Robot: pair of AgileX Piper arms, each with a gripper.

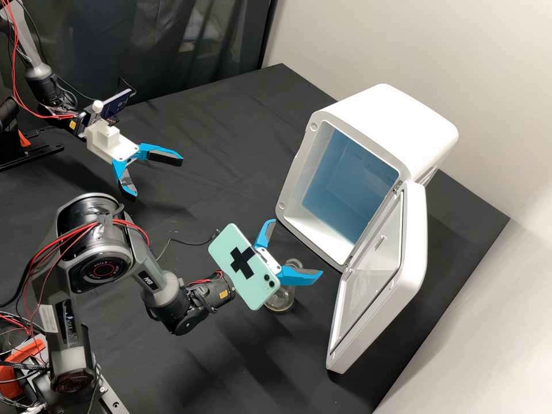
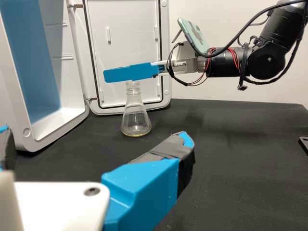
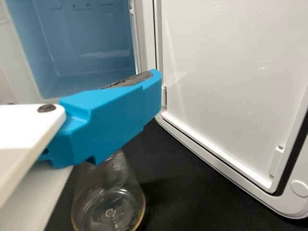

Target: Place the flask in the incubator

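Flask still on the tabletop; incubator open and waiting.
The clear flask [image 1: 282, 298] stands upright on the black tabletop [image 1: 230, 144], just before the open incubator [image 1: 391, 121]. The right hand [image 1: 296, 248] hovers at its neck, fingers spread, grasping nothing. The left hand [image 1: 156, 175] hangs well apart, released. 2 steps are left: grasping and placing.
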